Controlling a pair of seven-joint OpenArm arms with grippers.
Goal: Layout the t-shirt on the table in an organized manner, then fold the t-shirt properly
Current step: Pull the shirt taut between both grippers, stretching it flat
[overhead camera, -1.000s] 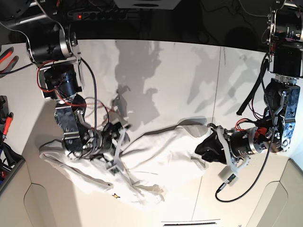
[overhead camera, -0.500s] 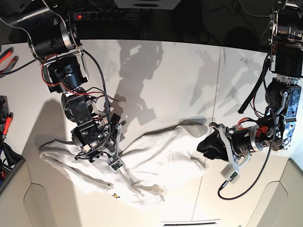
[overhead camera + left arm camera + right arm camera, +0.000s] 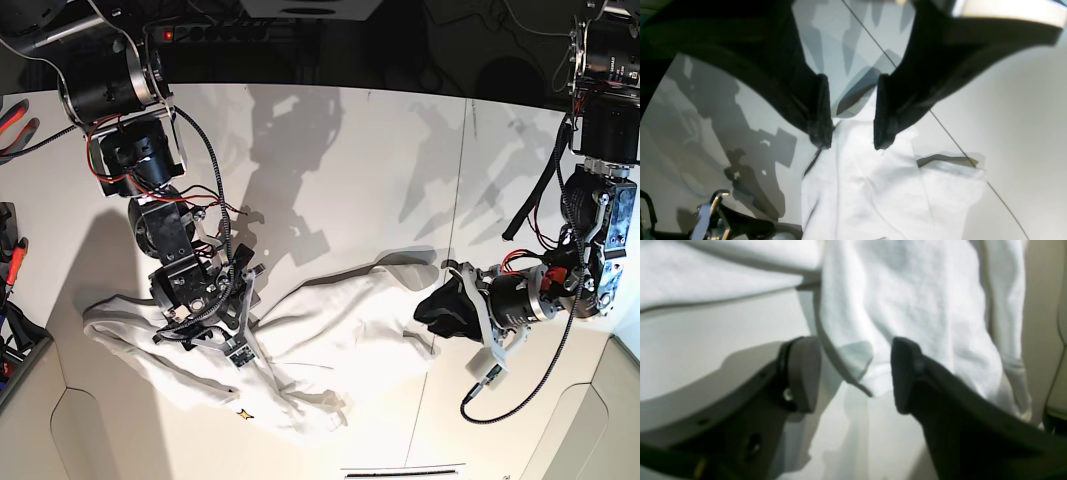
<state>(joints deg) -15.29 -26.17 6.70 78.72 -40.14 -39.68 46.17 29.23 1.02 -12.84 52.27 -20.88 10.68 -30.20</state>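
The white t-shirt lies crumpled in a long band across the front of the off-white table. A small yellow bit of print shows near its front edge. My right gripper is low over the shirt's left part. In the right wrist view it is open, with a folded edge of the shirt hanging between the fingers. My left gripper is at the shirt's right end. In the left wrist view it is partly open well above the cloth, not gripping.
A thin dark seam runs across the table, also shown in the left wrist view. Rounded cut-outs sit at the front corners. A power strip lies at the back and red-handled tools at the left edge.
The right arm has turned its gripper and moved it a little sideways over the shirt's left part. The left gripper has hardly moved. The shirt's shape is nearly the same.
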